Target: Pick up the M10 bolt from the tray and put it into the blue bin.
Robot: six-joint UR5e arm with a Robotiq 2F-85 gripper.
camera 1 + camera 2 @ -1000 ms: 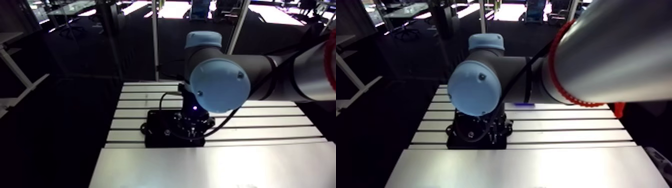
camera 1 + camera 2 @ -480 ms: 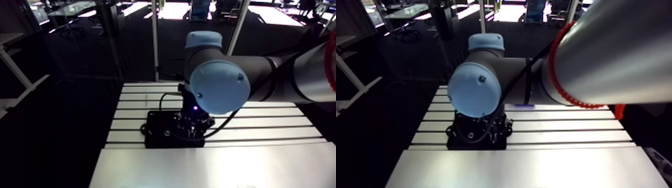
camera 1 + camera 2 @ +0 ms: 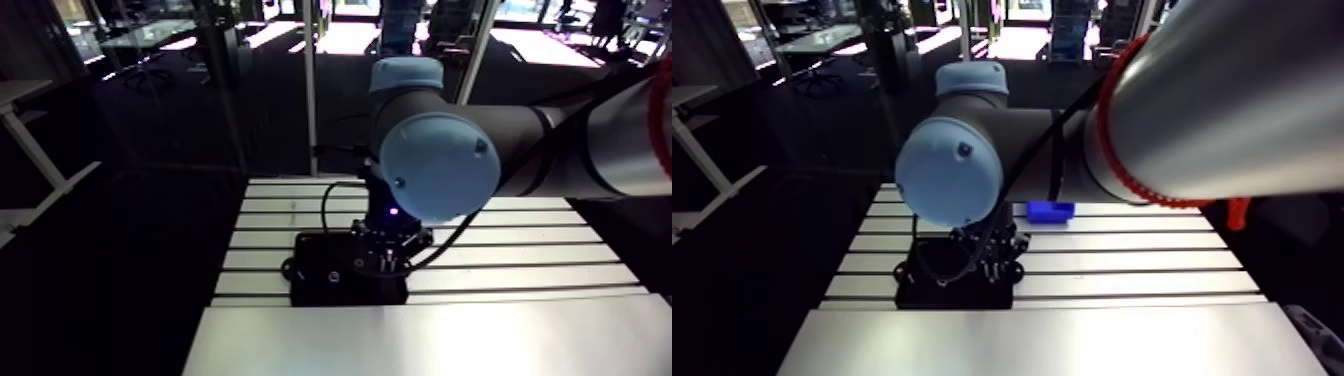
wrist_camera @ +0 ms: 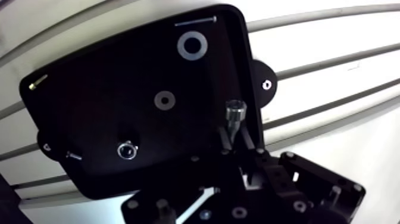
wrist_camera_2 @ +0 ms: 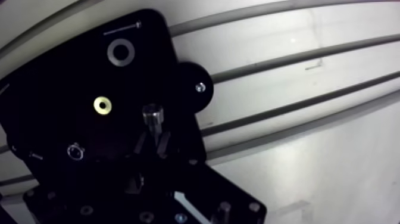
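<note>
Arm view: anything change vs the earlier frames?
The whole view shifted, so the arm and its camera moved a little; more of the blue bin now shows behind the arm. The gripper is shut on the bolt over the tray; the tray stayed put on the table.

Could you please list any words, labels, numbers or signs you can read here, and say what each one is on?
None. No text or marking can be read on the tray, the bolt in the gripper, the washers, the blue bin or the table.
</note>
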